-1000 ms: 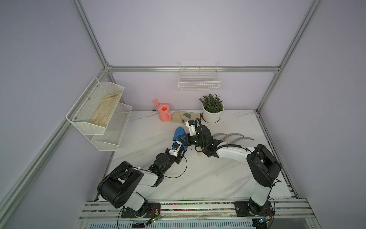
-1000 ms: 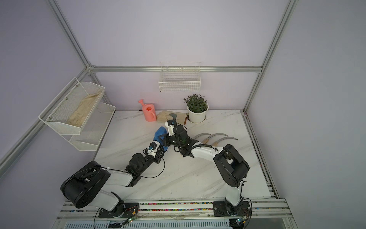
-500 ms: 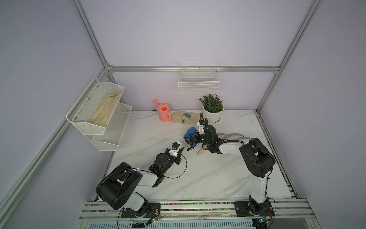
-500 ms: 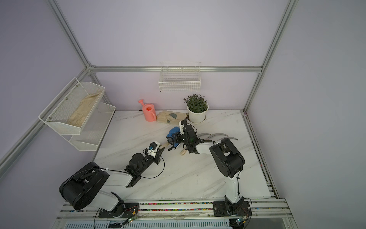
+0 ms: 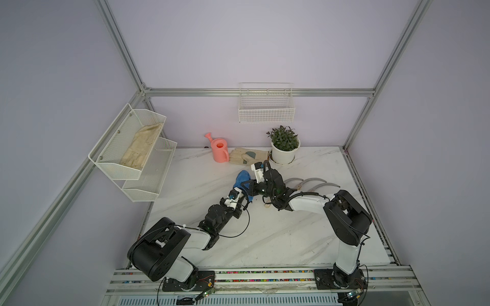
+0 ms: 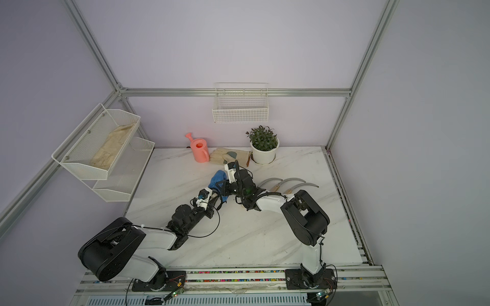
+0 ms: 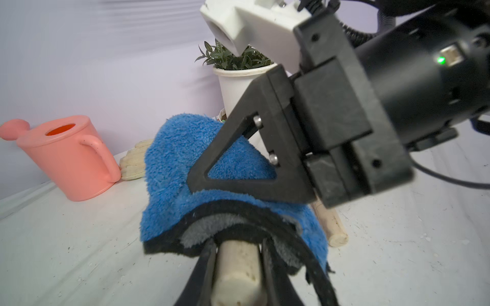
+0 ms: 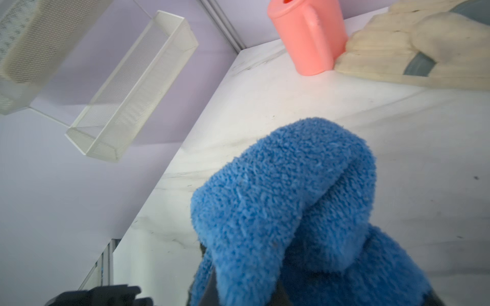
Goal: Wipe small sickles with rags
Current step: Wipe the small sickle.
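Marble desk (image 5: 265,238), mid-wipe by my reading: my left tool (image 7: 238,246) clamps a sickle handle (image 7: 236,273), my right tool (image 5: 246,185) pinches the rag (image 7: 172,164) just beyond it; next I should draw the rag farther from the left tool.

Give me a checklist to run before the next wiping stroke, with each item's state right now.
1. Left gripper shut on the sickle handle: ok.
2. Right gripper shut on the blue rag: ok.
3. Rag wrapped around the blade: cannot tell, the blade is hidden under the rag.
4. Rag clear of the left fingers: not ok, its dark trim drapes over them.
5. Watering can and gloves out of the stroke path: ok, both sit apart near the back wall.
6. Loose handle on the table clear of the rag: cannot tell, it lies right beside it.
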Motion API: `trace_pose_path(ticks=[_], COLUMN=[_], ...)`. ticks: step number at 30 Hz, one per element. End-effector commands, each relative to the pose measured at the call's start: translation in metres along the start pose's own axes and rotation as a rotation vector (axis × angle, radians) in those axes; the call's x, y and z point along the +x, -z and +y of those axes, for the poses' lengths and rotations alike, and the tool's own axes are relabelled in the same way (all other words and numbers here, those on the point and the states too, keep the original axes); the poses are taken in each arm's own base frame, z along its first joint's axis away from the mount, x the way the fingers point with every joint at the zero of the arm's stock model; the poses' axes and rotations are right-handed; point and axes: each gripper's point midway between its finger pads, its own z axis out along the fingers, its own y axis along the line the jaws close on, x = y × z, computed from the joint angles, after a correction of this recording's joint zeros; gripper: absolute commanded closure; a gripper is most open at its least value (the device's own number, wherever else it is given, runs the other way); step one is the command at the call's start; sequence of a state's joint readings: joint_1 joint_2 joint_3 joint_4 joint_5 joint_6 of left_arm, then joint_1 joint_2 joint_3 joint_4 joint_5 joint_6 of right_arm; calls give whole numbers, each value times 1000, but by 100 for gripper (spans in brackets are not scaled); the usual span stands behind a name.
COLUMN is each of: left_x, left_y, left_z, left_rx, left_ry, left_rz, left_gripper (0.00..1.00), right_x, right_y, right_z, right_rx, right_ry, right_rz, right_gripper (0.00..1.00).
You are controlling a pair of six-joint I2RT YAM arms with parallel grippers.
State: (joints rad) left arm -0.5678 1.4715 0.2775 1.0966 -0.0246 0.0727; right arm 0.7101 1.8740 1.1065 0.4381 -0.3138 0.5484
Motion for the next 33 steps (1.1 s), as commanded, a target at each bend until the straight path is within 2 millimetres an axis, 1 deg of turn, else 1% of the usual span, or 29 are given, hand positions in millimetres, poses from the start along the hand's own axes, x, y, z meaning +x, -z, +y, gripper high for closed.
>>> trace_pose_path(ticks=[1, 4, 7, 10, 14, 16, 17, 19, 22, 24, 28, 31, 33], left_x=[-40, -39, -39, -41, -41, -40, -41, -41, -41, -41, -42, -41, -40], left_y=[-1, -2, -1, 0, 0, -1, -1, -1, -2, -1, -1, -1, -2], left_z=[6, 5, 6, 5, 4, 4, 4, 4, 4, 4, 4, 4, 4], left_rx=[-18, -17, -19, -15, -9, -10, -10, -9, -8, -9, -7, -10, -10], left_ry=[-10, -10, -8, -9, -8, -8, -8, -8, -9, -7, -8, -7, -8], left_rz=[-137, -132, -132, -135, -136, -135, -135, -136, -134, -134, -135, -134, -131], left_gripper=[100, 100, 100, 100, 100, 100, 100, 100, 100, 100, 100, 100, 100], right_x=[12, 17, 23, 28, 29, 29, 28, 22, 14, 12, 12, 8, 8], right_y=[8, 6, -2, -5, 0, 2, 3, 4, 3, 1, -1, 7, 14], right_z=[35, 32, 11, -27, -87, -103, -105, -101, -78, -57, -4, 29, 44], right_rx=[-148, -149, -74, 26, 156, 179, 183, 188, 157, 127, 10, -60, -89], right_ry=[9, 15, -2, -36, -96, -120, -125, -104, -72, -36, 36, 78, 97], right_rz=[48, 61, 68, 76, 73, 73, 73, 68, 61, 64, 72, 54, 43], right_gripper=[100, 100, 100, 100, 100, 100, 100, 100, 100, 100, 100, 100, 100])
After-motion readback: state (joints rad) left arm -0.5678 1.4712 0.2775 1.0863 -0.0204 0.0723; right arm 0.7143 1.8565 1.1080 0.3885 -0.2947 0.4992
